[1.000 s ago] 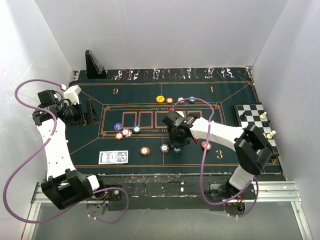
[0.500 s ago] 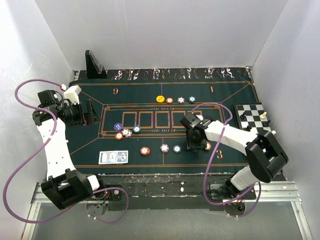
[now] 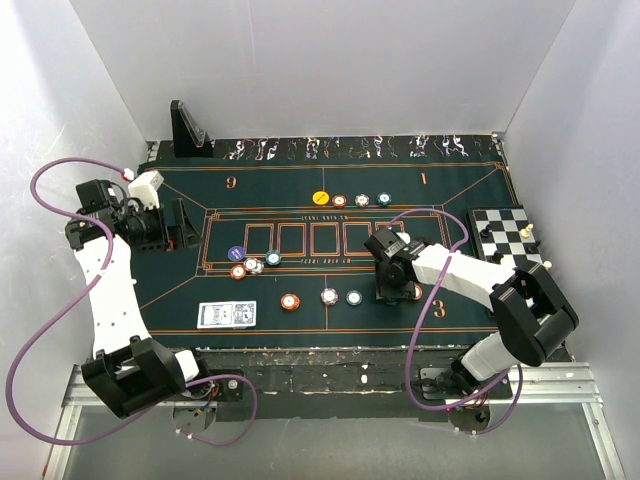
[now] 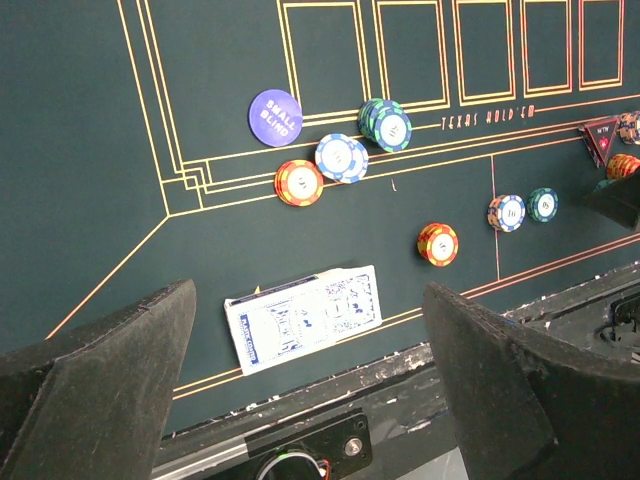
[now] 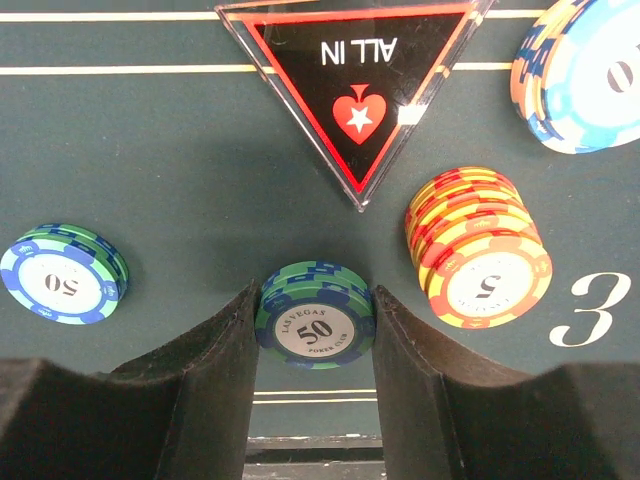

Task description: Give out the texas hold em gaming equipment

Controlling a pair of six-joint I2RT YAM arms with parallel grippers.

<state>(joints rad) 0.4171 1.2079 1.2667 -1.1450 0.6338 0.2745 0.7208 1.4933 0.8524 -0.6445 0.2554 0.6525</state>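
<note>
1. The right tool (image 5: 315, 308) was clamped on a small stack of green chips (image 5: 316, 328). One finger pressed each side of the stack.
2. The stack sat right between the fingers, low over the mat (image 5: 170, 170). I could not tell if it touched the mat.
3. The stack was round, so it had no long side to line up.
4. Just past the stack, away from the arm, lay the ALL IN triangle (image 5: 357, 90), its tip pointing at the stack.
5. A yellow-red stack (image 5: 480, 250) stood close by on the right of the wrist view, but apart. Another green chip (image 5: 62, 275) lay well off on the left.
6. The left tool (image 4: 308, 298) was wide apart and held nothing. It was at the far left of the mat, by the cards (image 4: 303, 318), so the right arm was much nearer.
7. I think the stack should go straight down, so it does not bump the yellow-red stack.
</note>
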